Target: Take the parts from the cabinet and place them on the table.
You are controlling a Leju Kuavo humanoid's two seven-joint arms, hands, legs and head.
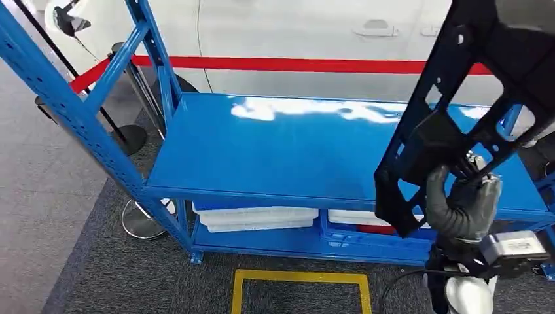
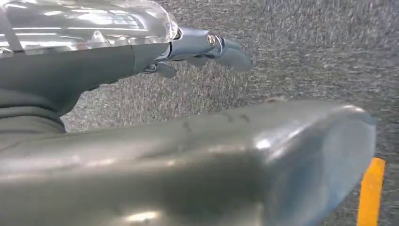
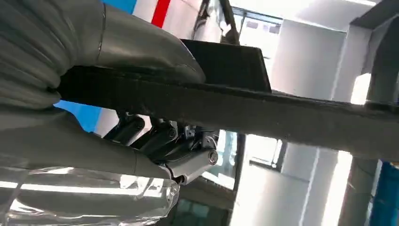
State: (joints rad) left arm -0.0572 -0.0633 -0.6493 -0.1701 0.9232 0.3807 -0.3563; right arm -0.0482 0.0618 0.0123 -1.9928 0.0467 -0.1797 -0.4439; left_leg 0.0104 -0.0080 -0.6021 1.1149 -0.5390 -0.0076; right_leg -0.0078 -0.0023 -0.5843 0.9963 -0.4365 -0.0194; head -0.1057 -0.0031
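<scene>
A large black plastic frame part [image 1: 458,104] with cut-outs stands tilted at the right of the head view, over the right end of the blue shelf [image 1: 262,150]. My right hand [image 1: 461,199] grips its lower edge, thumb wrapped round the front. Up close in the right wrist view, the black part [image 3: 263,110] runs as a dark bar with my right hand [image 3: 155,136] closed round it. My left hand [image 2: 211,47] hangs over grey carpet with its fingers apart and nothing in them.
The blue rack has slanted uprights [image 1: 72,111] at the left. White bins [image 1: 255,217] sit on the lower shelf. A yellow floor outline [image 1: 298,281] lies in front. Behind are a white car [image 1: 294,39], a red barrier belt [image 1: 294,64] and stanchion bases [image 1: 141,219].
</scene>
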